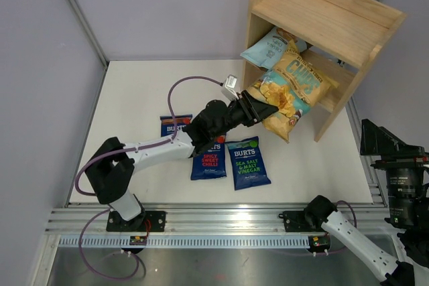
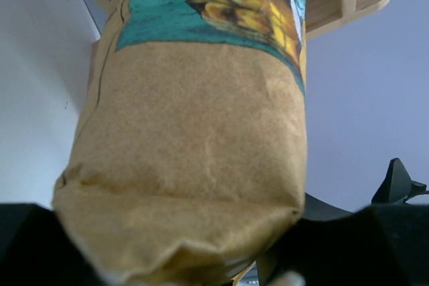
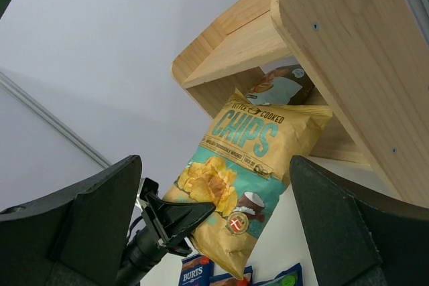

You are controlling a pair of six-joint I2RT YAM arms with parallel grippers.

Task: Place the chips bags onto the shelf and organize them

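A white table (image 1: pixel 127 102) sits between pale, perhaps lilac walls (image 1: pixel 167 11), evenly lit.

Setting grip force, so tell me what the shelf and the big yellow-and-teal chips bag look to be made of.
Shelf: light bare wood, unpainted and matt; grain lines show on its boards. Kettle Cooked Chips bag: likely matt paper-faced or matt film packaging; its lower part looks dull, brownish and softly creased, without gloss.

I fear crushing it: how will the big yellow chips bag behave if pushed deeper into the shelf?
Probably light and puffy: the yellow chips bag looks air-filled and creased. Pinched at one end by the left gripper, it may buckle against the shelf rather than slide.
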